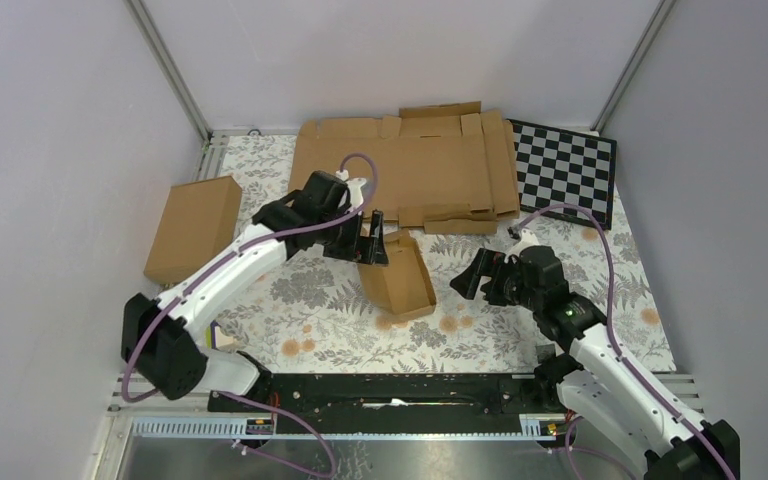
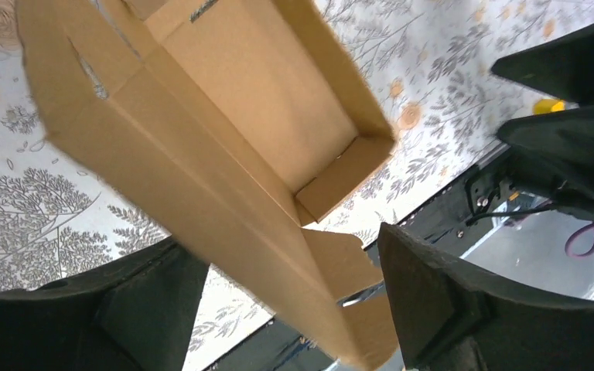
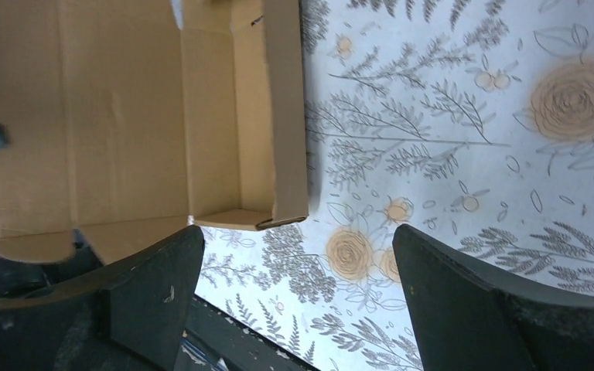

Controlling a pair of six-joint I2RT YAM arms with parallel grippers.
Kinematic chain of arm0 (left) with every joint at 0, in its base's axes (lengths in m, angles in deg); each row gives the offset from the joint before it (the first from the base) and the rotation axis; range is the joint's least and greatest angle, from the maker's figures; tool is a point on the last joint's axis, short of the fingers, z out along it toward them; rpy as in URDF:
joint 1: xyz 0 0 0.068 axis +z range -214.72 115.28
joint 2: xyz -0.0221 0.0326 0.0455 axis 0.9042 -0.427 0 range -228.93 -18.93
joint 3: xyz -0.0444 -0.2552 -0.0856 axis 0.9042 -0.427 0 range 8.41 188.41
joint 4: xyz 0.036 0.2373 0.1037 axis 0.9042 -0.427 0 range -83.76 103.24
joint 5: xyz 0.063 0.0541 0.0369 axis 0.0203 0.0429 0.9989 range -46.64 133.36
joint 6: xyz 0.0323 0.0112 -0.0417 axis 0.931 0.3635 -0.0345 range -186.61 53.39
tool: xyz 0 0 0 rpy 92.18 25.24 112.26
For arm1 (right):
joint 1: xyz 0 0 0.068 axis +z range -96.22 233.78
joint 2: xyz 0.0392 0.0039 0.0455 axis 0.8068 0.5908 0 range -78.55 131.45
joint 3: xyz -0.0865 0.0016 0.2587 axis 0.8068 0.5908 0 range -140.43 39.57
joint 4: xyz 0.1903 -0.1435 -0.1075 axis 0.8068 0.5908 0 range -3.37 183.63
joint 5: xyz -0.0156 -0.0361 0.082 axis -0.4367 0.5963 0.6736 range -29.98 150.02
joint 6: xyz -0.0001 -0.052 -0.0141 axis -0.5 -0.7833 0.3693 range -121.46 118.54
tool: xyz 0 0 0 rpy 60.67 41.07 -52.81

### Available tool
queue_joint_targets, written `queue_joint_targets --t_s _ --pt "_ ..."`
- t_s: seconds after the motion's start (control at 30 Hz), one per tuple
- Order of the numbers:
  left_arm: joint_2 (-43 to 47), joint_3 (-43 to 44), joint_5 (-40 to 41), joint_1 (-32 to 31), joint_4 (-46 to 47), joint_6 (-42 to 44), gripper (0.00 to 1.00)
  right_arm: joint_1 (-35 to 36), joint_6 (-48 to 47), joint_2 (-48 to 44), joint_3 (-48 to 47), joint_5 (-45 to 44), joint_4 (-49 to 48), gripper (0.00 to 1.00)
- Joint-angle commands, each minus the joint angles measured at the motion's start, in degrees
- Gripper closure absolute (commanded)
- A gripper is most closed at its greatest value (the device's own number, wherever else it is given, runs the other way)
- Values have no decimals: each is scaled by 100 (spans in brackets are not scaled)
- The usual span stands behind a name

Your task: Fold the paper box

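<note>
Looking past the black fingers (image 2: 448, 309) of the left gripper (image 2: 288, 247), closest to the lens in the left wrist view, spread wide and clamping nothing. Finding a long wall panel of the paper box (image 2: 224, 116) running through the gap between those fingers, with a tabbed flap end hanging just below them. Not managing to tell whether cardboard is touching either pad. Seeing the open tray of the paper box beyond the fingertips, inner side facing the lens, walls raised.

Noting the right gripper (image 3: 298, 239) gaping equally wide and gripping nothing, with only the floral table cover (image 3: 448, 154) showing between its fingers. Placing the paper box ahead of that gripper and off toward one finger's side, a short end wall leaning inward just beside that fingertip.

Checking from above: paper box (image 1: 400, 275) sitting tilted between the two grippers, right up against the left gripper (image 1: 372, 240), near the right gripper (image 1: 470, 275) but apart from it. Spotting a larger closed carton (image 1: 192, 228) well off to the outer side of the left gripper. Logging flat cardboard sheets (image 1: 410, 165) lying beyond both grippers, and a checkerboard (image 1: 565, 170) beyond the right one.
</note>
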Motion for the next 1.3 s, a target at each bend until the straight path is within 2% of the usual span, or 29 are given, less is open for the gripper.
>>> queue_joint_targets --t_s 0.0,0.1,0.23,0.3,0.37,0.4,0.43,0.47,0.53,0.6,1.0,1.17,1.27 --pt "898 -483 233 87 1123 -408 14 -20 59 190 138 -225 96 0" --pt "1573 -1072 365 230 1440 -722 13 -20 126 490 142 -619 94 0" --pt "2782 -1665 901 269 1431 -1238 4 -20 75 1021 12 -912 84 0" --pt "3291 -1973 1101 269 1316 -1599 4 -19 -34 1285 -76 -939 37 0" --pt "3696 -2257 1386 269 993 -2000 10 -20 -119 1558 -195 -1000 38 0" --pt "3868 -2340 1584 269 794 -2188 17 -20 -135 1667 -229 -1051 43 0" --pt "4083 -2423 1935 269 504 -2447 37 -23 -143 1762 -261 -1093 44 0" --pt "4224 -2510 2198 269 333 -2677 52 -21 -137 1838 -287 -1121 39 1" --pt "4517 -2726 2528 269 153 -3008 77 -13 -133 1971 -316 -1112 14 0" --pt "4691 -2916 2846 269 8 -3259 98 -12 -135 2079 -323 -1015 -58 0" --pt "4008 -3568 3811 269 -619 -4597 100 113 -362 2302 -292 -751 -111 1" --pt "3482 -3821 3532 269 -232 -4513 100 328 -551 2565 -451 -613 -149 1" --pt "3514 -3812 3220 256 262 -3806 100 498 -699 2713 -674 -455 -114 1"
